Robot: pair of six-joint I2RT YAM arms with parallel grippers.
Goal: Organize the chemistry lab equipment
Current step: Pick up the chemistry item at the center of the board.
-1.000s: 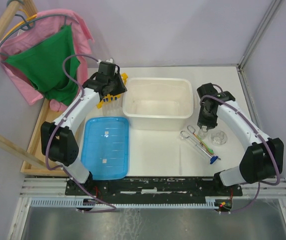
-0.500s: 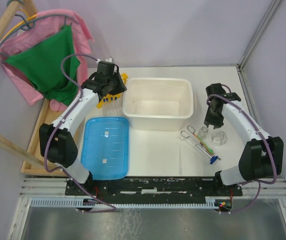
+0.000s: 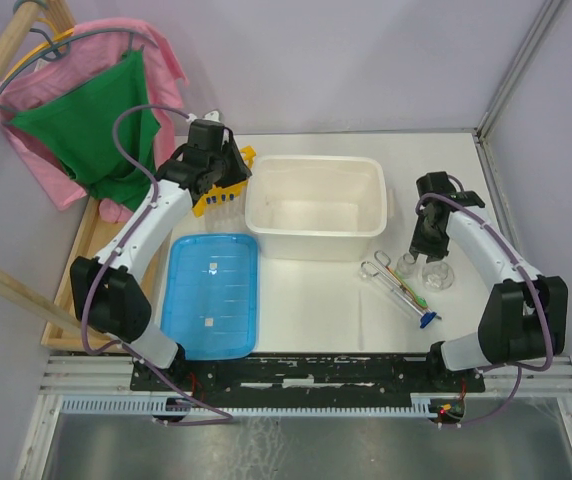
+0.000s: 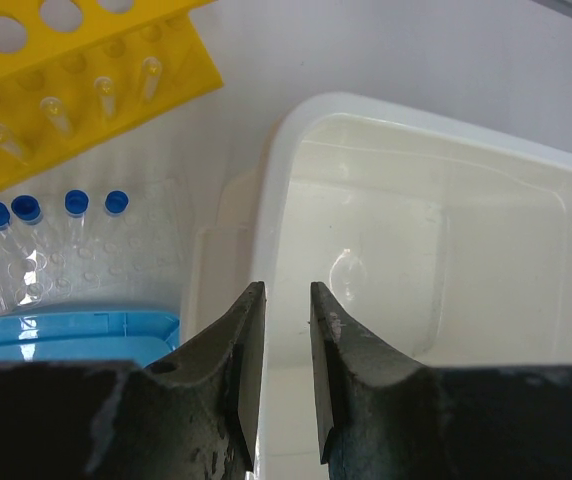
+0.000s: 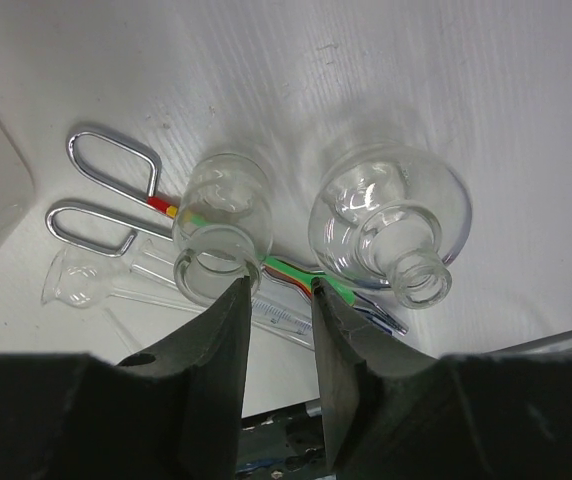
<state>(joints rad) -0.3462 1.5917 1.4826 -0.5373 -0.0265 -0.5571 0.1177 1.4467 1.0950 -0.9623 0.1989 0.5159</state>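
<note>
The yellow tube rack lies tilted at the table's back left, beside several blue-capped tubes in a clear holder. My left gripper hovers over the white tub's left rim, jaws slightly apart and holding nothing. On the right, a small clear flask and a round flask stand by the metal tongs and a green-tipped rod. My right gripper is open above the rods between the flasks, its left fingertip next to the small flask's rim. From above, the right gripper is just behind the flasks.
The large white tub fills the table's middle. A flat blue ribbed lid lies in front of the rack. Pink and green cloths hang on a wooden frame at the far left. A thin clear rod lies nearest the front.
My right gripper has shifted right, from over the tongs' side to over the gap between the two flasks. The left gripper has drifted slightly back and left by the rack.
</note>
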